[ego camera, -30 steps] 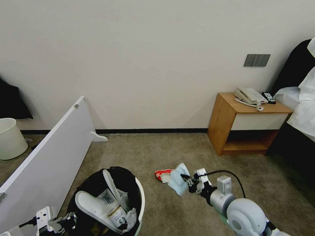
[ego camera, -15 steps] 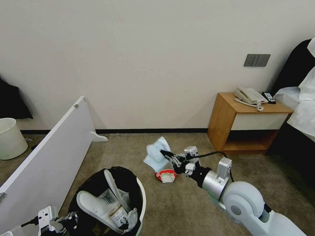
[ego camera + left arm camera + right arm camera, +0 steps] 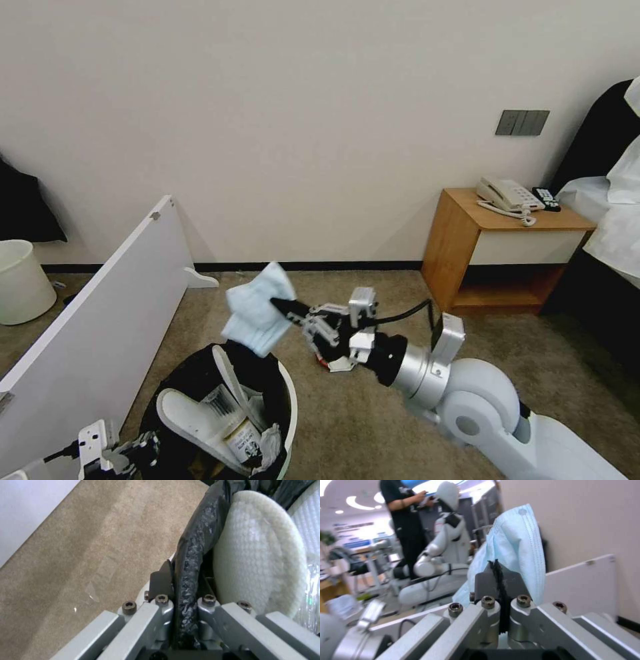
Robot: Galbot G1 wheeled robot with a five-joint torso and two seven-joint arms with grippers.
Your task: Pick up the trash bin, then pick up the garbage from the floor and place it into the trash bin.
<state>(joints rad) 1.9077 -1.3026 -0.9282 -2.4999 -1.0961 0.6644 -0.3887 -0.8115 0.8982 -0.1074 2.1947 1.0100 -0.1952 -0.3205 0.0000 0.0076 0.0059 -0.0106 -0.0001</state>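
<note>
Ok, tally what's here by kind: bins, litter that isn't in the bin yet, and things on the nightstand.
Bins: 2, the trash bin gripped by the left tool, and the white bucket.
Litter outside the bin: 2, the pale-blue mask pinched in the right tool, and the red-white packet on the carpet.
Nightstand items: 2, the phone and the remote.
Total: 6

White arm shells [image 3: 480, 407]; silver wrist; black cable; grey screwed finger links.

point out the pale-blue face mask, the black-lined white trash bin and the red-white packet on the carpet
Pale-blue pleated face mask [image 3: 257, 313]: head view, middle of the fabric.
Round white bin lined with black bag [image 3: 288, 393]: head view, white rim.
Red-white packet [image 3: 339, 363]: head view, exposed edge.
</note>
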